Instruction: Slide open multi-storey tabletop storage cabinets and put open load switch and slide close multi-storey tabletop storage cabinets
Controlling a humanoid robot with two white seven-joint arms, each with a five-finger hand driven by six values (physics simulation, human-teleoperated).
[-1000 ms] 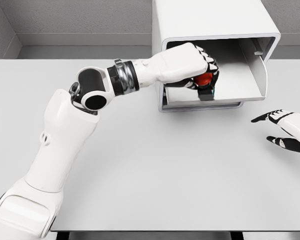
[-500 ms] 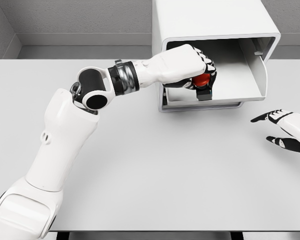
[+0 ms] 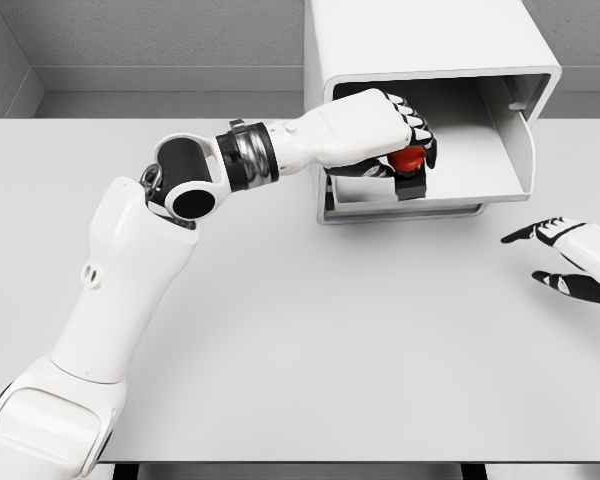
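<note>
the table is a plain white top, and the left arm rises from the lower left corner, bends at its dark elbow and reaches across to the right. at the right edge the right hand rests just above the table with its fingers spread and loose, holding nothing, in the same place as a second ago.

further back stands the cabinet, a white box at the far side of the table, with its lower drawer pulled out toward the robot. the left hand is inside the drawer opening, fingers curled down around the switch, a small thing with a red top and a dark base. compared with a second ago the hand and the switch are in about the same place. the red top shows just under the black fingertips at the hand's right end, and the dark base sits low at the drawer floor; whether it touches the floor cannot be told. the switch lies left of the drawer's middle.
</note>
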